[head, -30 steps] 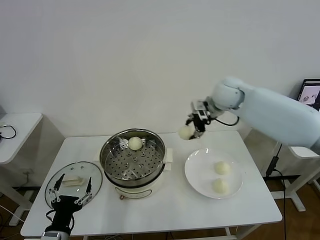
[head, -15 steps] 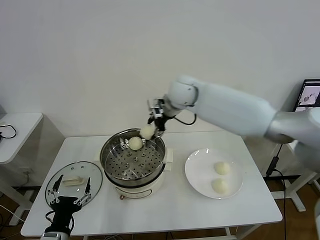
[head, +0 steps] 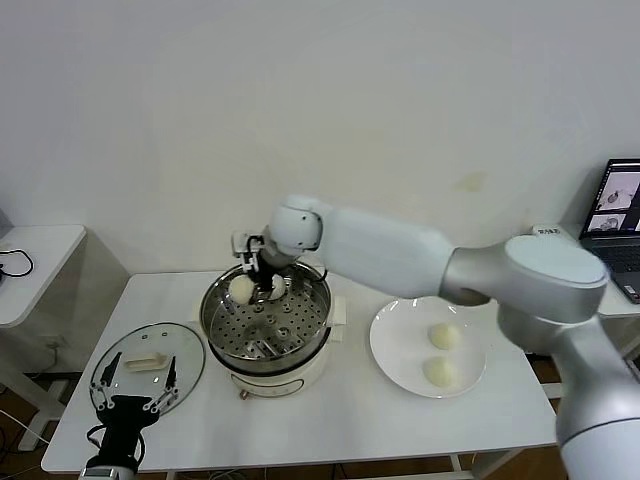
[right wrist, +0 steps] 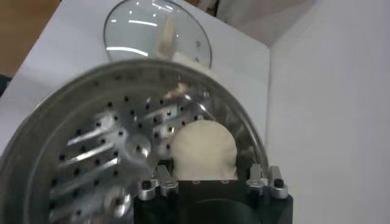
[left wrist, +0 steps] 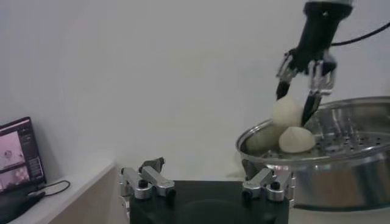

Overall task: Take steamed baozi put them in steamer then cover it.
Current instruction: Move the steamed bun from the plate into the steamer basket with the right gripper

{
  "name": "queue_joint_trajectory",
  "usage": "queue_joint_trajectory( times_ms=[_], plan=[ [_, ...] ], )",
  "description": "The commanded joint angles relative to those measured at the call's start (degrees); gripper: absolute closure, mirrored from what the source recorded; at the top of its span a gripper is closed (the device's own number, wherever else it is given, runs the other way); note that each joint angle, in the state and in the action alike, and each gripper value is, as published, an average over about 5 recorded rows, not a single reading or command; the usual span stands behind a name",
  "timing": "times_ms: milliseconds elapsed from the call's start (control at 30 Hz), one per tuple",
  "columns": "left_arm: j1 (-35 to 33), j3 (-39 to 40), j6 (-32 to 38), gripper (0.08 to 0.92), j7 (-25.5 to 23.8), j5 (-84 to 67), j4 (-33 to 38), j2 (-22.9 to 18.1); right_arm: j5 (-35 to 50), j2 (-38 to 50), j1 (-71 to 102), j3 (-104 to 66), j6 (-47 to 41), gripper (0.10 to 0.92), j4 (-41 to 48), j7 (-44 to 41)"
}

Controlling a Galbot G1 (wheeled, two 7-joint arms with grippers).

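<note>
Looked like a lab or test room set up for cooking trials, not a lived-in kitchen. Bare white wall [head: 320,110] behind, plain white table [head: 330,420] on thin metal legs, with a second small white table [head: 35,260] to the left carrying a loose black cable [head: 14,262]. Laptop [head: 618,205] with its screen lit stood off to the right on another stand. No counters, cupboards or sink anywhere; only the steamer [head: 266,325], lid [head: 148,362] and plate [head: 428,347] laid out.
</note>
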State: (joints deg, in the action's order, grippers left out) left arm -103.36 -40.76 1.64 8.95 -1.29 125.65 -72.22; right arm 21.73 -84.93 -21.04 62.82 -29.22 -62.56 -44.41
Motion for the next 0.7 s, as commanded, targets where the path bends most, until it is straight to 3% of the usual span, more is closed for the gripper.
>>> queue_joint_trajectory(
  times_ms=[33,700],
  plan=[
    [0.0,0.0,0.2,0.177,0.1,0.0,0.0,-0.1,-1.1,-5.0,2.2,0.6,-1.4,0.389,4.0,2.1],
    [0.5,0.1,0.2,0.177,0.1,-0.2,-0.2,-0.2,-2.0,-5.3,2.9,1.4,-4.2,0.380,4.4,1.4]
  ],
)
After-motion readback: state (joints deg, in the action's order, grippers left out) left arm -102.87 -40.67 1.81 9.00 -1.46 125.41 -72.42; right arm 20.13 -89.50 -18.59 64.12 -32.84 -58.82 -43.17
